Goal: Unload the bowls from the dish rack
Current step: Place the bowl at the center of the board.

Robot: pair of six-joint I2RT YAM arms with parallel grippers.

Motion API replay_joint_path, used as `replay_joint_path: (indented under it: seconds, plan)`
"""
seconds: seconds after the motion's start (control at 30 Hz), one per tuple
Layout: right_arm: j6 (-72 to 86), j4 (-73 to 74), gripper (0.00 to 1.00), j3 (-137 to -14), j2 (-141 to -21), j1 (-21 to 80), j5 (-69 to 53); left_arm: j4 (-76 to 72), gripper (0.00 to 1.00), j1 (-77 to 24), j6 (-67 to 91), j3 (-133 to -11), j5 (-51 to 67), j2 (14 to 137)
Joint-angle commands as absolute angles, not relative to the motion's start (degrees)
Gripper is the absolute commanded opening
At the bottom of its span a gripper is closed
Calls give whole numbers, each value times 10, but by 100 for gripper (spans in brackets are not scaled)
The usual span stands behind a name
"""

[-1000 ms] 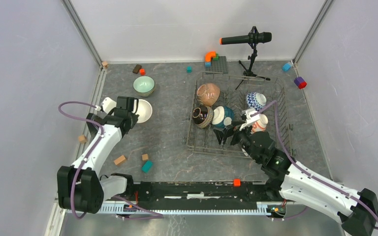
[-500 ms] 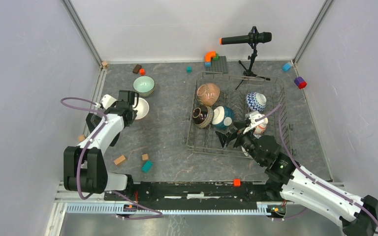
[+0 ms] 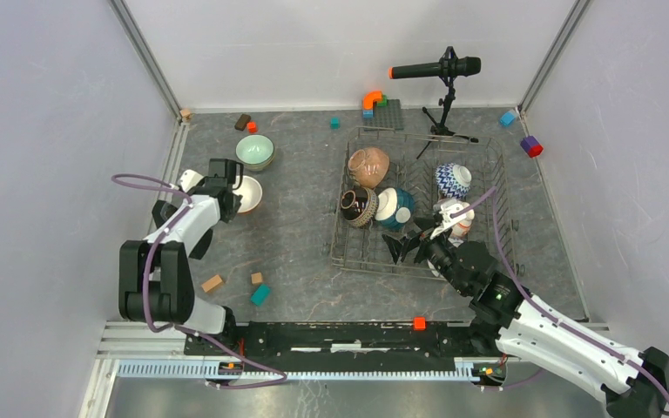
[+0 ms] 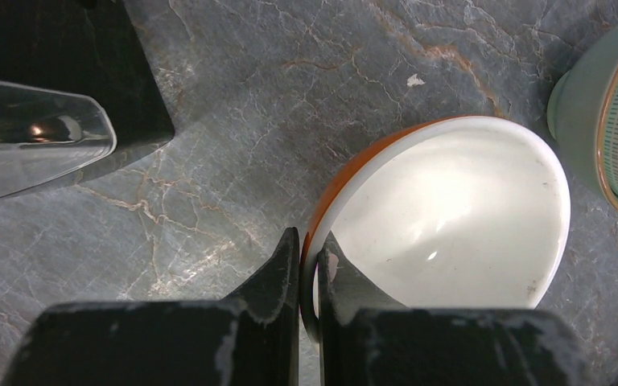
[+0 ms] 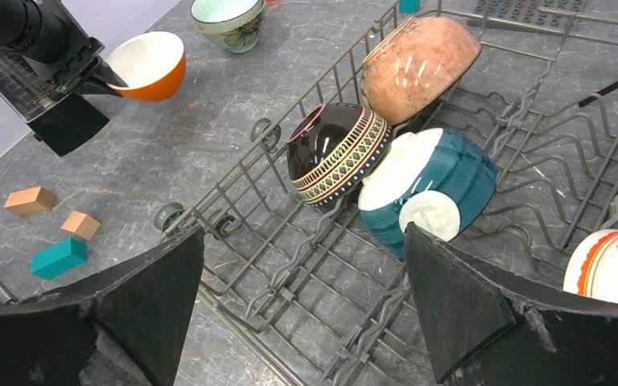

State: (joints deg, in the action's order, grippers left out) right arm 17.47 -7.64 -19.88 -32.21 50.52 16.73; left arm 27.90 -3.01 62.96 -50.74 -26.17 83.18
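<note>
Orange bowl (image 4: pixel 451 217) rim pinched in left end effector (image 4: pixel 310 241), elbow bent — right end effector (image 5: pixel 303 232) wide above dish rack (image 5: pixel 314 265).

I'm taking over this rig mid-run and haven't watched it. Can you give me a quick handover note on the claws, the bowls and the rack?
Left claw: shut on the rim of the orange bowl, over the table left of the dish rack, beside the pale green bowl. I cannot tell whether it touches the table.
Right claw: open and empty, over the rack's near side.
Done: pale green bowl on the table; orange bowl out of the rack, not released.
Left: at least six in the rack: brown speckled bowl, dark striped bowl, teal bowl, blue-white zigzag bowl, red-white bowl, a white bowl partly hidden under the right arm.
</note>
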Motion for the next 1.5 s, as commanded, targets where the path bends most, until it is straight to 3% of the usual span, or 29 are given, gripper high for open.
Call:
replay_joint_path:
  seconds: [0.0, 0.43, 0.57, 0.7, 1.0, 1.2, 1.47]
  plan:
    - [165, -80, 98, -194, -322, 505, 167, 237, 2, -20, 642, -533, -245, 844]
    - [168, -81, 98, -185, -319, 504, 172, 223, 2, -1, 626, -546, -227, 878]
    - [168, -77, 98, -184, -315, 504, 174, 213, 9, 16, 623, -546, -212, 892]
    - [167, -73, 98, -183, -309, 504, 178, 207, 11, 21, 620, -546, -206, 896]
    - [170, -67, 98, -179, -300, 504, 184, 200, 29, 23, 616, -541, -192, 896]
    - [170, -63, 98, -179, -295, 504, 184, 199, 34, 23, 614, -539, -188, 891]
    - [170, -62, 98, -177, -295, 505, 186, 200, 49, 23, 615, -533, -179, 875]
